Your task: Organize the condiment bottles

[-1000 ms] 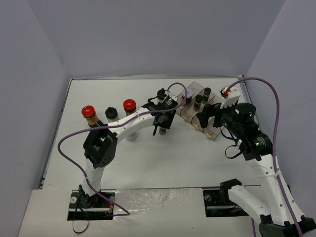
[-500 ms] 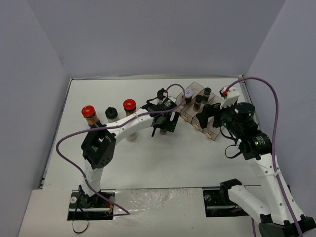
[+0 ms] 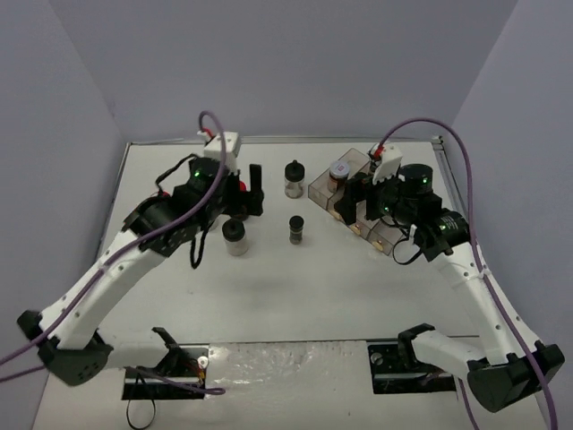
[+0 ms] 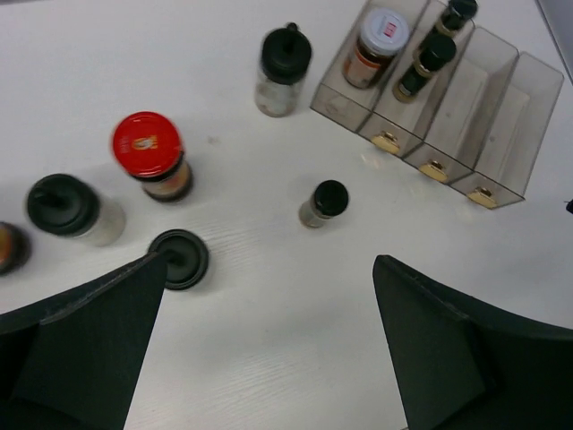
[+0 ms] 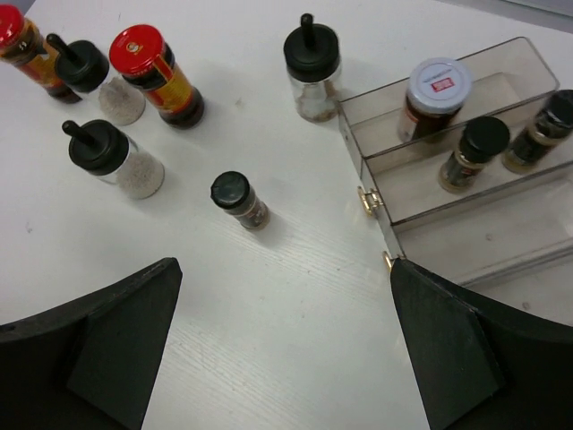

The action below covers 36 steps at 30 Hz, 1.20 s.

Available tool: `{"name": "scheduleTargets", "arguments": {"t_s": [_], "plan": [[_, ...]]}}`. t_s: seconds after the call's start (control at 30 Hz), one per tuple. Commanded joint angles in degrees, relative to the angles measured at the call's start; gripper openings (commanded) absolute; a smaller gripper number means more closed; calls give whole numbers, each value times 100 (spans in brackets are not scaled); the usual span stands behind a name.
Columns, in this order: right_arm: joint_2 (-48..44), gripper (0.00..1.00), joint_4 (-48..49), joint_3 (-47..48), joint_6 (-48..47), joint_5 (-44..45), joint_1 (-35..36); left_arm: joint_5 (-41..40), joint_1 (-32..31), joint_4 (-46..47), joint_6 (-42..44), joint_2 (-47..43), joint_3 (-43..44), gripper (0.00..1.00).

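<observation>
Left gripper (image 4: 269,349) and right gripper (image 5: 277,349) hang spread and empty over the table (image 3: 269,278), where three jars (image 5: 474,152) stand in the tray (image 5: 488,240) near its far right corner and six others stand loose to the tray's left, one red-capped jar (image 5: 18,40) cut off by the right wrist view's corner.

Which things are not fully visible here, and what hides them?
- Top view: the left arm hides most of the red-capped jar.
- Top view: the right arm covers the right compartments of the tray.
- Left wrist view: the left edge cuts off the second red-capped jar.
- White-lidded jar: label too small to read.
</observation>
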Motion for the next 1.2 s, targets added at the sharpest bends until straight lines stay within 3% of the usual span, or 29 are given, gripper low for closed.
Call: {"name": "scheduleTargets", "arguments": {"t_s": [0.0, 0.2, 0.43, 0.77, 1.03, 1.17], "plan": [[759, 100, 316, 414, -136, 307, 745, -768, 572, -820, 56, -1238, -850, 97], [1664, 100, 537, 561, -98, 697, 1398, -917, 1308, -1379, 38, -2867, -2139, 97], [2874, 99, 659, 826, -80, 1229, 2022, -1675, 1369, -1492, -241, -4227, -2984, 97], [3798, 88, 1090, 969, 24, 1735, 2061, -1598, 1378, -1128, -308, -4279, -3613, 97], [4118, 68, 1369, 960, 17, 1770, 2052, -1597, 1378, -889, -233, -4339, -3932, 97], [4199, 45, 1426, 947, 8, 1786, 2017, -1533, 1376, -748, -115, -4328, -3983, 97]]}}
